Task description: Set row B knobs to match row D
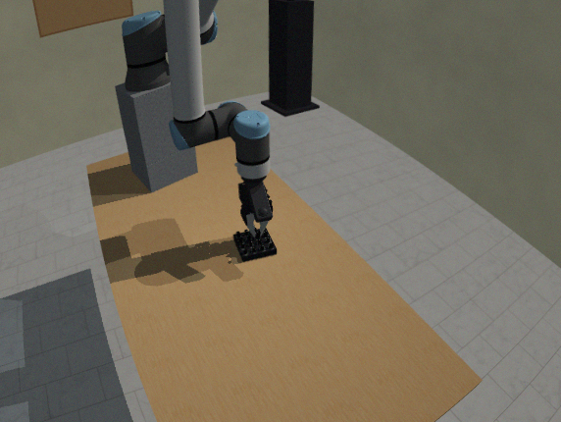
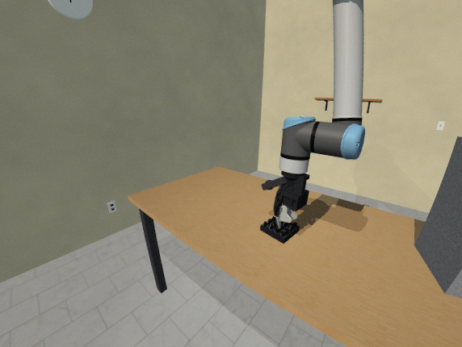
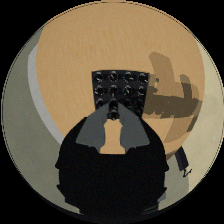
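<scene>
The black knob box (image 1: 258, 255) (image 2: 271, 235) (image 3: 121, 83) lies flat on the table, with rows of small black knobs on top. My gripper (image 1: 258, 237) (image 2: 279, 227) (image 3: 113, 103) points down over it, its fingertips down among the knobs. The fingers are nearly together, shut on one knob (image 3: 114, 113) in the second column from the left in the wrist view. Its row letter cannot be told. The fingers hide parts of the nearest rows. The knob marks are too small and dark to read, and the socket cannot be made out.
The wooden table (image 1: 294, 319) (image 2: 323, 262) (image 3: 75, 50) bears the box. The arm's grey pedestal (image 1: 162, 137) (image 2: 440, 226) stands at one end of it. A black column (image 1: 290, 54) stands on the floor beyond. The arm's shadow falls beside the box.
</scene>
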`<state>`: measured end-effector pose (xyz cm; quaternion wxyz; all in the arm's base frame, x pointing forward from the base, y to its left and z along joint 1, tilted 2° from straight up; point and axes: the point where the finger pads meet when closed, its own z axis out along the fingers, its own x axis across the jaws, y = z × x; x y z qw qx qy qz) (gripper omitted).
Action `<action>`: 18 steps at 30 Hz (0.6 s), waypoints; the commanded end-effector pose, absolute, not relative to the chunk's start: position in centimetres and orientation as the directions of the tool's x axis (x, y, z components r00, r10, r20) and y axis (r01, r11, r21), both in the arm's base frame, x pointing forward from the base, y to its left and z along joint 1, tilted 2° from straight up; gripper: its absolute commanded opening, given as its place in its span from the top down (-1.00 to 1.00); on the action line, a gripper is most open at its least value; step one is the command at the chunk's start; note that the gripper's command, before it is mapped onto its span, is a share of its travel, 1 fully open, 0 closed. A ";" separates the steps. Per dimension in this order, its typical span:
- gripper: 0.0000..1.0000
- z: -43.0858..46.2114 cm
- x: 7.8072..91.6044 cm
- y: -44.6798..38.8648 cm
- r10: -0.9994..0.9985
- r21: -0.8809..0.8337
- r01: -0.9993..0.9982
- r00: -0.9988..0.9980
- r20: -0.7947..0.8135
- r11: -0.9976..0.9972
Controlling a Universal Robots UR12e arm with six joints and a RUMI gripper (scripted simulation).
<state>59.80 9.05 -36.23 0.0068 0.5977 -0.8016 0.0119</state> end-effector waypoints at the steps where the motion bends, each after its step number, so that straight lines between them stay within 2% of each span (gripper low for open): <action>1: 0.92 -36.2 59.8 9.0 -0.934 -0.014 -0.934 -0.357 0.026 0.357; 18: 0.92 -36.2 59.8 8.9 -0.781 -0.021 -0.781 -0.625 0.020 0.624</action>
